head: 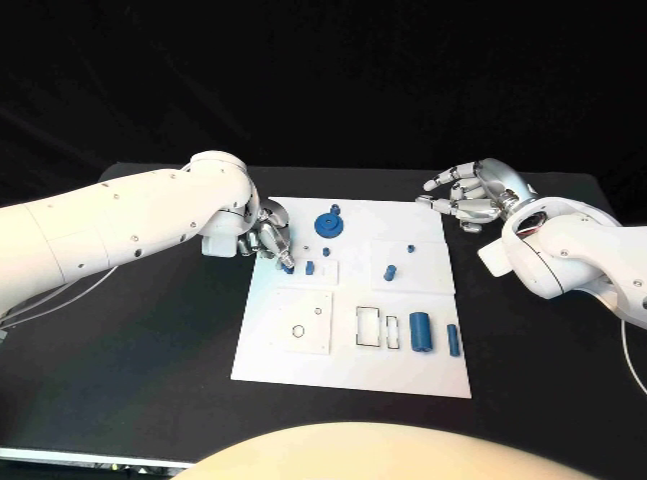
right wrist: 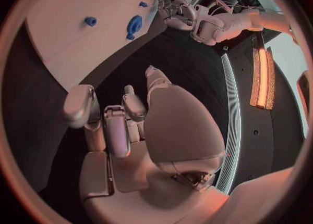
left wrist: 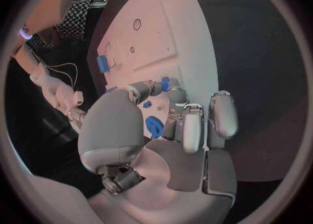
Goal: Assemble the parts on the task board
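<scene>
- A white, flat, rectangular task board (head: 410,370) lies in the middle of a black table (head: 150,380), with small blue parts scattered over it
- The left hand (head: 270,238) reaches over the board's left edge near its far corner, fingertips pointing down onto a small blue cylinder (head: 289,267); in the left wrist view a small blue piece (left wrist: 166,83) sits between the fingertips, apparently pinched by the hand (left wrist: 171,130)
- Just beside that hand, toward the board's far edge, a round blue gear-like disc with a knob (head: 329,224) stands on the board; the left wrist view shows it (left wrist: 154,127) close under the curled fingers
- A short blue peg (head: 310,268) lies just right of the fingertips, another (head: 391,270) nearer the board's centre and a tiny one (head: 410,247) beyond it
- On the near half, a fat blue cylinder (head: 420,327) and a slimmer blue rod (head: 453,338) lie side by side next to a dark-outlined rectangular recess (head: 369,327); a dark-outlined round hole is in a raised white square at the left
- The right hand (head: 472,196) hovers beyond the board's far right corner over the black table, well apart from every part; its silver fingers (right wrist: 121,125) are loosely curled with gaps between them and hold nothing
</scene>
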Action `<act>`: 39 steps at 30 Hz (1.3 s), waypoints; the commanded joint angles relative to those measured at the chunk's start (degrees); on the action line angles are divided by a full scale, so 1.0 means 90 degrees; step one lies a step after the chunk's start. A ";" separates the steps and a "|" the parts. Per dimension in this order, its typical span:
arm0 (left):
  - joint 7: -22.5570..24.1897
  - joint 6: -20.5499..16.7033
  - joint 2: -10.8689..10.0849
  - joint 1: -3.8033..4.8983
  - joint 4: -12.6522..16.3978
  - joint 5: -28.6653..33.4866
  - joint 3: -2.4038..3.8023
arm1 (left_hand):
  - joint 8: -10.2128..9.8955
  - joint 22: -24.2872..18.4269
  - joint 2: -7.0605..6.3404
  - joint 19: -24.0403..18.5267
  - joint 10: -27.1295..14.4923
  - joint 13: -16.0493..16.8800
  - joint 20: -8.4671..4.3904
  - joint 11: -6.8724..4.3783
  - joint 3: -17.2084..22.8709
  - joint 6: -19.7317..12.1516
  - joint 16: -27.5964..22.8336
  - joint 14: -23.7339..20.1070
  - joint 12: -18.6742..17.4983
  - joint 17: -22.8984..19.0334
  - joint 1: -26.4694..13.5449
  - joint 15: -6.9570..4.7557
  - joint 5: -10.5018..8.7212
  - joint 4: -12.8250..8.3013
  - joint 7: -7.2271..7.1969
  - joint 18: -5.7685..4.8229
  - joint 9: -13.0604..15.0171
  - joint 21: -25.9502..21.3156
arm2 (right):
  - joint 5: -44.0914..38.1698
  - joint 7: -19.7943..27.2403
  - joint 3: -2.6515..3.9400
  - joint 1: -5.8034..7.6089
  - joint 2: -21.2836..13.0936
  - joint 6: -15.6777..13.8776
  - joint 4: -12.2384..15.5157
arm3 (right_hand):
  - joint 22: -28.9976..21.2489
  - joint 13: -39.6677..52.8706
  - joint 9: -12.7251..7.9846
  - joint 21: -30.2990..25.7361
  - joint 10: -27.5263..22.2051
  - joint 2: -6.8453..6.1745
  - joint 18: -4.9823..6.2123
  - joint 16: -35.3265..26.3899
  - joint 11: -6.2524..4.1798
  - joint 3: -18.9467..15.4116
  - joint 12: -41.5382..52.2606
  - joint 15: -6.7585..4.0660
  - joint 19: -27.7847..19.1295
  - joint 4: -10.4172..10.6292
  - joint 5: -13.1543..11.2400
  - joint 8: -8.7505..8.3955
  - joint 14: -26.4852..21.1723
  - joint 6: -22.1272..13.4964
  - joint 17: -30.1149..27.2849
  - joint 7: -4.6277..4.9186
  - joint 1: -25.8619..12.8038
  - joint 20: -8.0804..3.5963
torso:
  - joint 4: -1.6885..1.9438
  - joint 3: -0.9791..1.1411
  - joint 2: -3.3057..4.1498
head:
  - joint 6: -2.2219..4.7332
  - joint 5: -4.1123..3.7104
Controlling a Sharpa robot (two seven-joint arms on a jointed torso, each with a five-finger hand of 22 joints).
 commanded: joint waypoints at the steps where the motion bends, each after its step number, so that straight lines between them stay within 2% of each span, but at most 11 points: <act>1: -0.0079 -0.0028 0.0008 -0.0059 -0.0006 -0.0122 -0.0041 | 0.0011 0.0013 0.0069 0.0041 0.0026 0.0005 0.0000 -0.0011 0.1456 0.0042 0.0024 0.0556 0.0010 0.1261 -0.0010 -0.0025 0.0023 -0.1481 0.0010 -0.0079 0.0012 0.0030 | -0.0023 0.0047 0.0001 -0.0006 0.0006 0.0015 0.0005 | -0.0004 -0.0003 -0.0007 -0.0014 -0.0022 0.0007 0.0113 -0.0033 -0.0025 0.0027 0.0003 -0.0035 -0.0031 -0.0003 0.0024 0.0008 0.0411 0.0049 0.0553 -0.0007 -0.0036 -0.0020 | 0.0000 0.0007 0.0001 | 0.0001 0.0001; 10: -0.0073 -0.0057 0.0015 -0.0061 0.0055 -0.0004 -0.0039 | 0.0017 0.0020 0.0081 0.0047 0.0091 0.0096 0.0006 -0.0008 0.1420 0.0061 0.0043 0.0567 0.0072 0.1297 -0.0057 -0.0018 0.0044 -0.1474 0.0012 -0.0082 0.0028 0.0032 | -0.0023 0.0046 0.0001 -0.0007 0.0000 0.0008 0.0013 | -0.0004 -0.0003 -0.0007 -0.0014 -0.0022 0.0007 0.0113 -0.0033 -0.0025 0.0027 0.0003 -0.0035 -0.0031 -0.0003 0.0024 0.0008 0.0411 0.0049 0.0553 -0.0007 -0.0036 -0.0020 | -0.0010 0.0008 0.0007 | -0.0001 -0.0013; 14: -0.0072 -0.0076 0.0019 -0.0061 0.0070 0.0030 -0.0039 | 0.0023 0.0034 0.0128 0.0061 0.0164 0.0195 0.0015 -0.0013 0.1364 0.0078 0.0063 0.0578 0.0138 0.1334 -0.0130 -0.0013 0.0038 -0.1431 0.0002 -0.0087 0.0051 0.0032 | -0.0023 0.0043 0.0001 -0.0007 -0.0005 0.0006 0.0015 | -0.0002 -0.0009 -0.0009 -0.0013 -0.0027 0.0006 0.0112 -0.0030 -0.0025 0.0033 -0.0001 -0.0035 -0.0029 -0.0004 0.0026 0.0008 0.0412 0.0049 0.0559 -0.0007 -0.0034 -0.0020 | -0.0008 0.0016 0.0005 | -0.0007 -0.0016; 18: -0.0071 -0.0094 0.0024 -0.0060 0.0067 0.0049 -0.0039 | 0.0032 0.0035 0.0145 0.0064 0.0211 0.0250 0.0020 -0.0021 0.1282 0.0084 0.0068 0.0580 0.0175 0.1343 -0.0176 -0.0014 0.0009 -0.1402 -0.0009 -0.0089 0.0076 0.0023 | -0.0023 0.0042 0.0001 -0.0007 -0.0007 0.0005 0.0021 | -0.0002 -0.0009 -0.0009 -0.0013 -0.0027 0.0006 0.0112 -0.0030 -0.0025 0.0033 -0.0001 -0.0035 -0.0029 -0.0004 0.0026 0.0008 0.0412 0.0049 0.0559 -0.0007 -0.0034 -0.0020 | -0.0006 0.0012 0.0001 | -0.0001 -0.0020; 26: -0.0071 -0.0170 0.0033 -0.0060 0.0052 0.0049 -0.0039 | 0.0061 0.0042 0.0230 0.0097 0.0348 0.0419 0.0022 -0.0056 0.0880 0.0076 0.0106 0.0600 0.0268 0.1414 -0.0227 -0.0029 -0.0119 -0.1222 -0.0061 -0.0099 0.0178 -0.0015 | -0.0023 0.0046 0.0001 -0.0007 -0.0010 0.0008 0.0025 | -0.0002 -0.0009 -0.0009 -0.0013 -0.0027 0.0006 0.0112 -0.0030 -0.0025 0.0033 -0.0001 -0.0035 -0.0029 -0.0004 0.0026 0.0008 0.0412 0.0049 0.0559 -0.0007 -0.0034 -0.0020 | -0.0003 0.0008 -0.0002 | -0.0002 -0.0039; 39: -0.0069 -0.0231 0.0039 -0.0060 0.0013 0.0054 -0.0039 | 0.0053 0.0020 0.0227 0.0110 0.0384 0.0445 0.0020 -0.0075 0.0480 0.0052 0.0112 0.0603 0.0257 0.1426 -0.0248 -0.0040 -0.0171 -0.1028 -0.0097 -0.0102 0.0238 -0.0060 | -0.0023 0.0040 0.0001 -0.0007 -0.0003 0.0024 0.0012 | -0.0017 -0.0031 -0.0011 -0.0042 -0.0044 0.0002 0.0118 -0.0041 -0.0025 0.0041 -0.0016 -0.0035 -0.0040 -0.0005 0.0028 0.0007 0.0407 0.0049 0.0538 -0.0007 -0.0031 -0.0020 | -0.0001 0.0003 0.0001 | 0.0001 -0.0033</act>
